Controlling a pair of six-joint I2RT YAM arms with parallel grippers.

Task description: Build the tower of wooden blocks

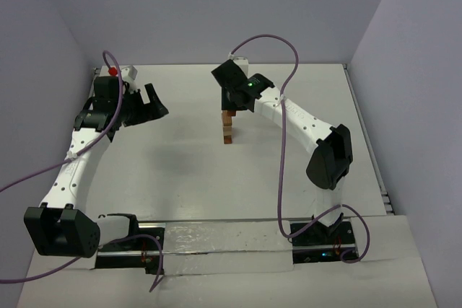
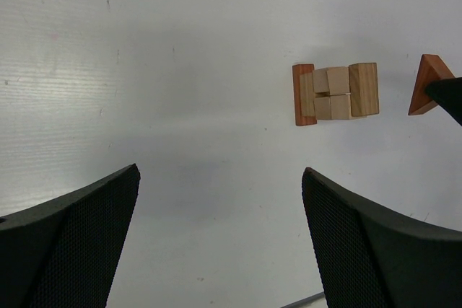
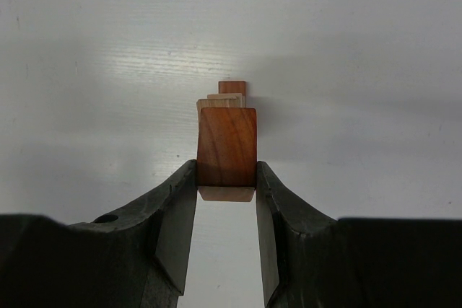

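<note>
Top view, right arm: your right tool hangs directly over the narrow tower of tan and reddish-brown wood blocks, which stands mid-tabletop.
Top view, left arm: your left tool sits well apart to the left, spread wide and holding nothing. Leave it parked there.
Left wrist view, gap: the reddish-brown triangular wooden block shows apart from the tan brick at the tower's end. It looks not yet landed, so lower slowly.
Right wrist view, grip: the right tool is clamped tight on the triangular block's two sides.
Right wrist view, alignment: the tower's top peeks past the block's far edge, so it seems slightly off centre. Centre the block first, set it flat, open gently, then lift straight up.
</note>
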